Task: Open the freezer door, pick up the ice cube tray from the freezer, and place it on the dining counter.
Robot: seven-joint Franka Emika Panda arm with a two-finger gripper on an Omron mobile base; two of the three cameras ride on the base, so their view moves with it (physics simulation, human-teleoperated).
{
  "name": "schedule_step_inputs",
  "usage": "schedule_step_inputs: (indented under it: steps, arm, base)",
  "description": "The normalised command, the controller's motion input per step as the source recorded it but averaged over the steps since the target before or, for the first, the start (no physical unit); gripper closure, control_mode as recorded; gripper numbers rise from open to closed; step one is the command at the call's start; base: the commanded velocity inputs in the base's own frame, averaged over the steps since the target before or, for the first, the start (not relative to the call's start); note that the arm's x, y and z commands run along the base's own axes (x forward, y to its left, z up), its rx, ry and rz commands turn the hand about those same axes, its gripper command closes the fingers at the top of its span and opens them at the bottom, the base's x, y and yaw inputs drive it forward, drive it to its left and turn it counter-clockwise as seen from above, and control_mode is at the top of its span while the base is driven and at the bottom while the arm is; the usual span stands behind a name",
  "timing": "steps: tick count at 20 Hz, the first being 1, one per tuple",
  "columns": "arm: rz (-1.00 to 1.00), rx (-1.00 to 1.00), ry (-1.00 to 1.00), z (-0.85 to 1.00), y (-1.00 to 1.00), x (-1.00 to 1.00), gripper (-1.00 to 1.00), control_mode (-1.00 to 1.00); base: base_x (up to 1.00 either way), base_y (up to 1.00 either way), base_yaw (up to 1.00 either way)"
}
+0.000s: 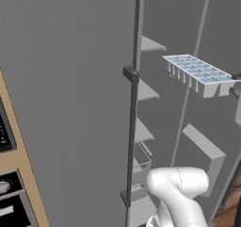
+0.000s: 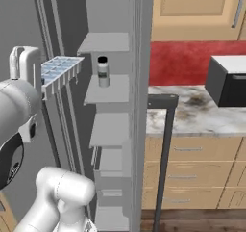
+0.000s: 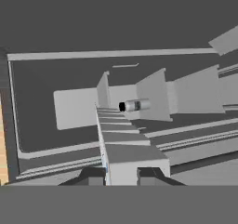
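The pale blue-white ice cube tray [image 1: 200, 73] hangs level in the air, clear of the shelves. My gripper [image 1: 234, 83] is shut on its near end. Seen from the right base, the tray [image 2: 60, 68] sticks out rightward from my gripper [image 2: 43, 85] toward the open freezer door [image 2: 142, 82], which stands edge-on with its dark bar handle [image 2: 166, 144] on the far side. In the hand view the tray [image 3: 122, 139] runs away from my gripper [image 3: 122, 174] toward the shelves inside the freezer. The dining counter is out of view.
Pale shelves [image 2: 108, 89] inside the freezer carry a small bottle [image 2: 103, 71]. A broad grey panel [image 1: 70, 103] with a long dark bar handle [image 1: 133, 127] stands left of the tray. A marble counter [image 2: 192, 113] with a black appliance [image 2: 228, 84] lies to the right.
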Motion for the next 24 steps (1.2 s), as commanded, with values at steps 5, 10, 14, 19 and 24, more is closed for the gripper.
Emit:
schedule_step_inputs:
  steps: [5,10,14,19,24]
  arm:
    - [0.00,0.00,0.00,0.00,0.00,0.00,1.00,1.00]
    - [0.00,0.00,0.00,0.00,0.00,0.00,1.00,1.00]
    - [0.00,0.00,0.00,0.00,0.00,0.00,1.00,1.00]
    - [0.00,0.00,0.00,0.00,0.00,0.00,1.00,1.00]
    - [0.00,0.00,0.00,0.00,0.00,0.00,1.00,1.00]
  base:
    - [-0.63,0.43,0.38]
    - [-0.23,0.51,0.77]
    - [-0.10,0.51,0.93]
    - [-0.15,0.50,0.95]
    - [-0.03,0.29,0.98]
